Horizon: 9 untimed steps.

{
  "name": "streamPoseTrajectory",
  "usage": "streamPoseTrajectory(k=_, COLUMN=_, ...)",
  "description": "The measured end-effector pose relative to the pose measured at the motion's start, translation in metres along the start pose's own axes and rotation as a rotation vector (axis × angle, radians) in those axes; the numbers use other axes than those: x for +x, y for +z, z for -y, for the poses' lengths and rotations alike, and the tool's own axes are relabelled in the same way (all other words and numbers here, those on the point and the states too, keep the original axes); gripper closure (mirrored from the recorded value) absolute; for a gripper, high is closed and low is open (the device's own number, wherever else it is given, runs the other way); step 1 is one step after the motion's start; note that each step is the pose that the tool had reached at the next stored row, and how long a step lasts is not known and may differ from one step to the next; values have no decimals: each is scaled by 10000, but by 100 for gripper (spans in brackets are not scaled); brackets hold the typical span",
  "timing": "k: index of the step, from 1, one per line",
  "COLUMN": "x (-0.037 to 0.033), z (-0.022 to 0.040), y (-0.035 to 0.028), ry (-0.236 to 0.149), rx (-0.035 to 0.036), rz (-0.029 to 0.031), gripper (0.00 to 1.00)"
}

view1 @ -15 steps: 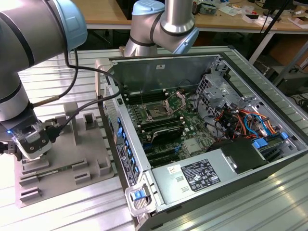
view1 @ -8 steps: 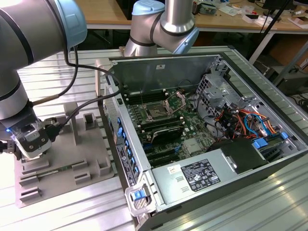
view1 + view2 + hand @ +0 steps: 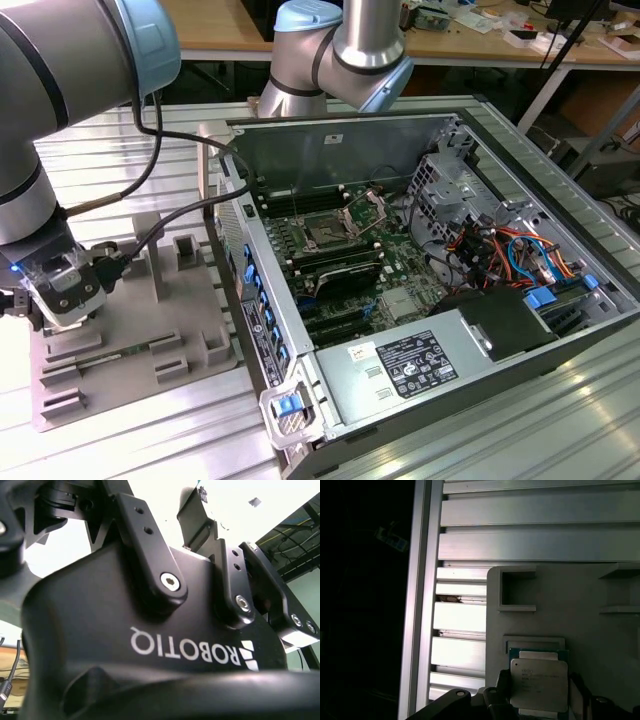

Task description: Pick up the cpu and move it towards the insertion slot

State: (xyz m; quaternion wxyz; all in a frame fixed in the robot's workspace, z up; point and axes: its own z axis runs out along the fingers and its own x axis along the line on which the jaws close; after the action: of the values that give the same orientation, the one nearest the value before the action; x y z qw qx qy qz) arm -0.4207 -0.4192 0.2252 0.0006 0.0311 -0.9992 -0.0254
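Pincer (image 3: 539, 697) closed on the cpu (image 3: 539, 680) — fingers against both edges — at the grey tray (image 3: 600, 645).

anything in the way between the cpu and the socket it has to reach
Yes. The cpu lies on the grey tray outside the computer case, under the gripper. The case's side wall rises between the tray and the insertion slot. The case is open on top, and the slot's bracket stands raised.
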Motion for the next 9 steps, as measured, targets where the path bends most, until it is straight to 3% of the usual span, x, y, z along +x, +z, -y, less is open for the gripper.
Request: streamPoseTrajectory(k=9, x=0, z=-1, y=-31, ry=0, rx=0, rz=-1, gripper=45)
